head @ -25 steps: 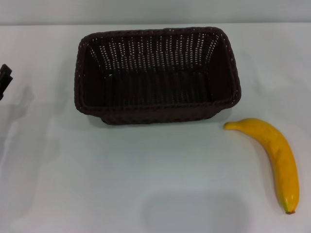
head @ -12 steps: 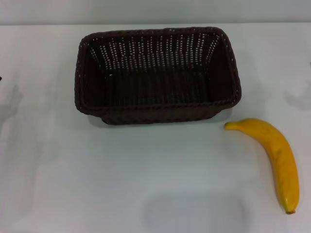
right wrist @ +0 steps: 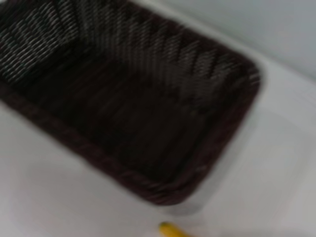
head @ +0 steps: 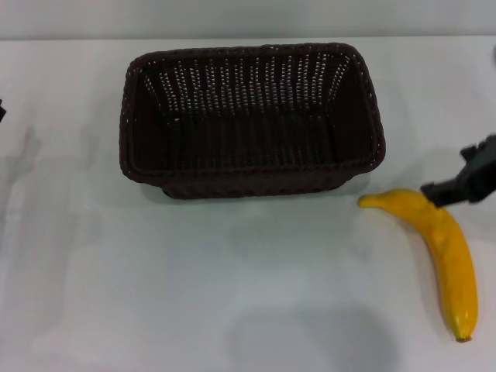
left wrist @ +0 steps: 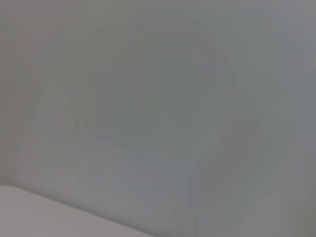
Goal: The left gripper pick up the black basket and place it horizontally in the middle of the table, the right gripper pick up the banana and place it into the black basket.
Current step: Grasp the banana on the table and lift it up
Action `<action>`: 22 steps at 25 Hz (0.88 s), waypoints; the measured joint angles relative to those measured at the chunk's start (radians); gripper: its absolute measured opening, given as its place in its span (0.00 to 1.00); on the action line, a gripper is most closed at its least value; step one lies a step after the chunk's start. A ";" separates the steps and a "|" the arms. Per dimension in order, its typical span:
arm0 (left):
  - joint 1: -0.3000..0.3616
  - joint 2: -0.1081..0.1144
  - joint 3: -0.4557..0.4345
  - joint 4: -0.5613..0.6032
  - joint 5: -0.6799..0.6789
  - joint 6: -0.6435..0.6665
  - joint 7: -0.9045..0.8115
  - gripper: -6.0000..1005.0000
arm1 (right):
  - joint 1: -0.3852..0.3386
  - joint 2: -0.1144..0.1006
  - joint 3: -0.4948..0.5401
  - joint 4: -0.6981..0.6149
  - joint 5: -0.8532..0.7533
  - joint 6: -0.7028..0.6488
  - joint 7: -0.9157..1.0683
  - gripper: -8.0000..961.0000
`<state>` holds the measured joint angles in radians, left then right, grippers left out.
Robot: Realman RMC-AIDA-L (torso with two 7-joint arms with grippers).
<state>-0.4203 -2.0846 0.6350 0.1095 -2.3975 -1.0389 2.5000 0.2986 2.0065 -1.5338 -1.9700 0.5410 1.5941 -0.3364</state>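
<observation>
Basket (head: 252,120) sits on the table (head: 194,294) in the head view; banana (head: 442,256) lies just right of it, right gripper (head: 465,180) over the banana's stem end, fingers open. Left wrist view: blank grey only. Right wrist view: basket (right wrist: 123,98) with a banana (right wrist: 173,230) tip beside its corner.

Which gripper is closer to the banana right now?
Right. The right gripper is at the table's right edge, just above the banana's upper end. The left gripper is barely visible at the far left edge, beyond the black basket.
</observation>
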 joint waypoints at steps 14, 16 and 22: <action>-0.019 0.001 0.000 -0.013 0.000 0.013 -0.005 0.87 | 0.079 0.004 -0.100 0.299 -0.061 -0.093 0.015 0.80; -0.019 0.001 0.000 -0.014 0.000 0.013 -0.005 0.87 | 0.094 0.005 -0.101 0.339 -0.062 -0.102 0.016 0.80; -0.018 0.002 0.000 -0.022 0.000 0.013 -0.005 0.87 | 0.133 0.007 -0.103 0.443 -0.062 -0.143 0.018 0.76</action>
<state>-0.4387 -2.0829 0.6350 0.0872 -2.3978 -1.0260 2.4955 0.4317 2.0139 -1.6365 -1.5274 0.4785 1.4510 -0.3184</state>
